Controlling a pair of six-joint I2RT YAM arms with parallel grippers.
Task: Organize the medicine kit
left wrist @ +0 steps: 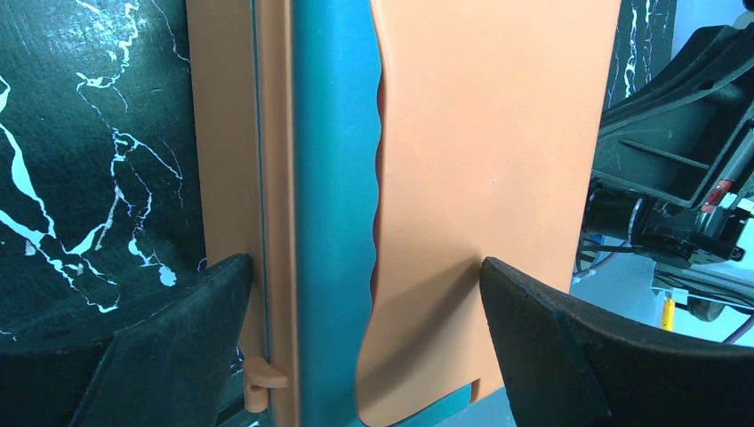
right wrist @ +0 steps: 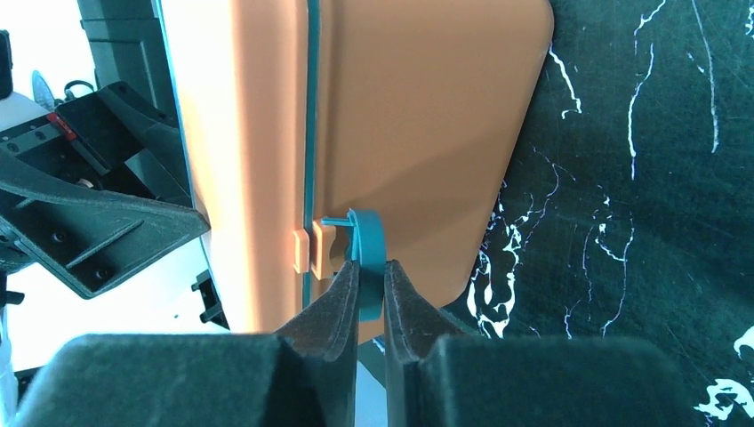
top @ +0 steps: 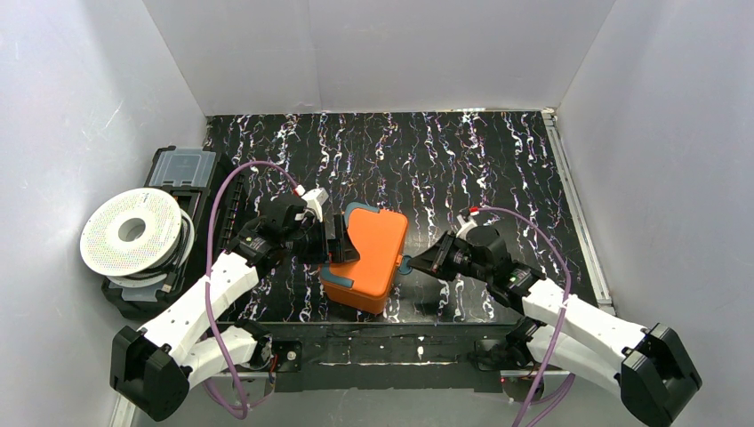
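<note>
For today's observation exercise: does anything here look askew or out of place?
Yes. The orange box sits at a slant to the table edges, and its teal latch sticks out from the side instead of lying flat, pinched in the right claw.

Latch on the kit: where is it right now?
The latch sits on the kit's right side, near the table's front centre in the top view, pinched by the right gripper.

walls: plain white | table: black, white-veined marble pattern
</note>
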